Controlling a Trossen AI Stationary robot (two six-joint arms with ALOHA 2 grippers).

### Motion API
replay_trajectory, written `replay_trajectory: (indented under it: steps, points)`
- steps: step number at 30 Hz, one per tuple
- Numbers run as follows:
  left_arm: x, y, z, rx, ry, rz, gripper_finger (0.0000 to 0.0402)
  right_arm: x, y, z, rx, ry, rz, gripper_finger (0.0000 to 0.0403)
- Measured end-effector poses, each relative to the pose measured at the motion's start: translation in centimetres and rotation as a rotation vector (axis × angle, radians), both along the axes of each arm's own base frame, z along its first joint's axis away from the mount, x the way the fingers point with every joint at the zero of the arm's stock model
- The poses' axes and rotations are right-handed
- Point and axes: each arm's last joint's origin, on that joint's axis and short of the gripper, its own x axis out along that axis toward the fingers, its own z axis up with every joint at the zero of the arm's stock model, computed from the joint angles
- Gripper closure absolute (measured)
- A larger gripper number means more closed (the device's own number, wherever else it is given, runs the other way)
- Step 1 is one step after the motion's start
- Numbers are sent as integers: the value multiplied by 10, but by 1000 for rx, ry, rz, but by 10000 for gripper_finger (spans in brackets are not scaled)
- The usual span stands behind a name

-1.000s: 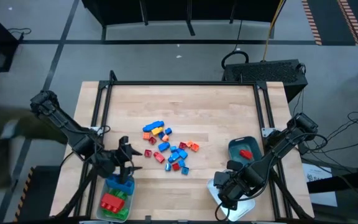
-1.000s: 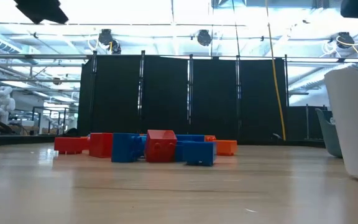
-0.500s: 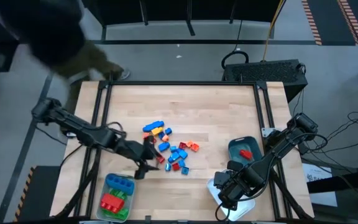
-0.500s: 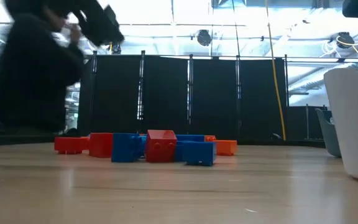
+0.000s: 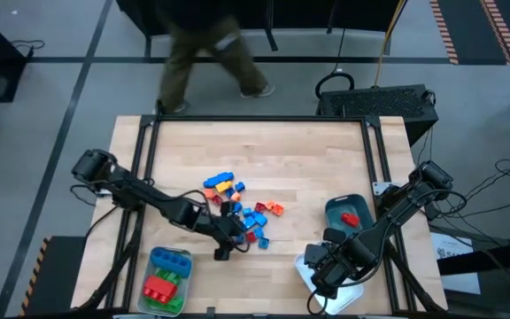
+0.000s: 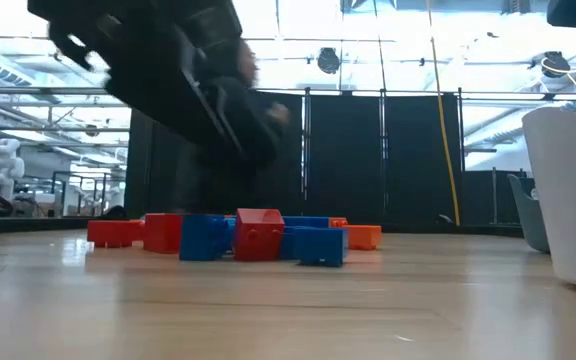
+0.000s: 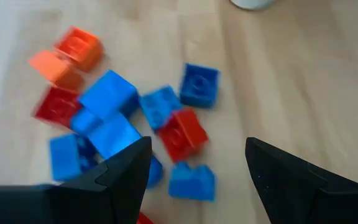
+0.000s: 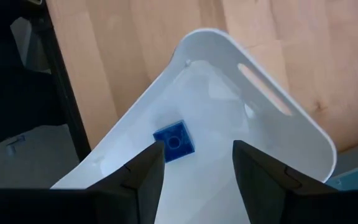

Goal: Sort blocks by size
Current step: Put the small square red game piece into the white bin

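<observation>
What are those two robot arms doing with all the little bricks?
They are sorting small studded plastic toy bricks into trays. The left hand is open and reaching over the pile in the middle of the wooden table, holding nothing. The right hand is open above the white plastic tray, where one small blue brick lies. The grey tray holds big red, green and blue bricks, and the teal tray holds a red one. A person walks past behind the table.
</observation>
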Motion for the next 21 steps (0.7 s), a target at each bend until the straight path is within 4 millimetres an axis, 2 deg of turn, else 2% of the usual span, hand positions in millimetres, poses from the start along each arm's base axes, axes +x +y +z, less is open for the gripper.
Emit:
replay_trajectory:
  steps: [6, 11, 21]
  points:
    - [16, -9, -15, 96, 19, -2, 141, -1, 2, 0, -19, -18, 2, 232]
    - [19, -17, -32, 118, 62, -10, 141, -4, 4, 0, -20, -18, 13, 232]
    - [27, -16, -59, 219, 97, 56, 142, -3, 3, 0, -53, -48, 2, 231]
